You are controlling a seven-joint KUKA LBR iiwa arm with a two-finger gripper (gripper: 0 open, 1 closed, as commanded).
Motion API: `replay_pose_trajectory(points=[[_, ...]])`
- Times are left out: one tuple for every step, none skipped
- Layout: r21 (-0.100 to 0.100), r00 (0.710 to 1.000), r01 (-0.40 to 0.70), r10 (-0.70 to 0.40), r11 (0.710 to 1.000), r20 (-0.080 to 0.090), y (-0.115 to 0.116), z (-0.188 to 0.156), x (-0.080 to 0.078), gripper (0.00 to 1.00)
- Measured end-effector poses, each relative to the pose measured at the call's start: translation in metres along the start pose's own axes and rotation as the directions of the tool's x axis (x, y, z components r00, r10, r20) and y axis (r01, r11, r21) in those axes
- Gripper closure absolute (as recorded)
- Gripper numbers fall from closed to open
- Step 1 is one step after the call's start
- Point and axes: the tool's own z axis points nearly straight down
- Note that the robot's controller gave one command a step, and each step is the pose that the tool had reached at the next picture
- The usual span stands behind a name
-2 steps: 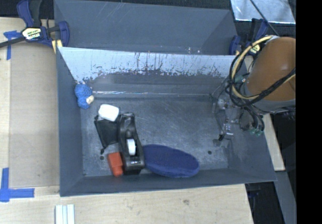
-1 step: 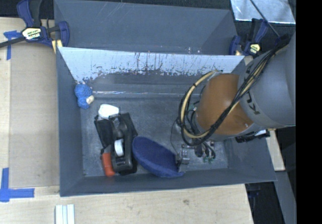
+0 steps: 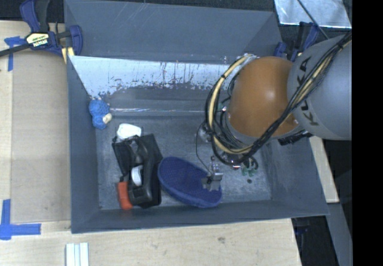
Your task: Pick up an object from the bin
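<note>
A dark blue oval pad (image 3: 179, 182) lies flat under the gripper (image 3: 212, 181), its long axis stretching away to the gripper's left. The gripper sits over the pad's right end; how wide it stands cannot be told. A black gadget (image 3: 139, 166) lies further left.

text: "KUKA", partly covered | on: grey robot arm (image 3: 326, 100) | other text: none legible

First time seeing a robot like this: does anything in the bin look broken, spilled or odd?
Nothing stands out. The dark blue oval pad, black blocky gadget and small blue toy simply lie loose; the hand is over the pad's right end.
</note>
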Motion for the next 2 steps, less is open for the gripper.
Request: replay_pose_trajectory(points=[[-0.001,0.933,0.359,-0.359,0.933,-0.005,-0.0314,0.0871,0.0111,0.00],[0.001,0.934,0.358,-0.358,0.934,0.002,-0.0307,0.0842,0.0084,1.00]])
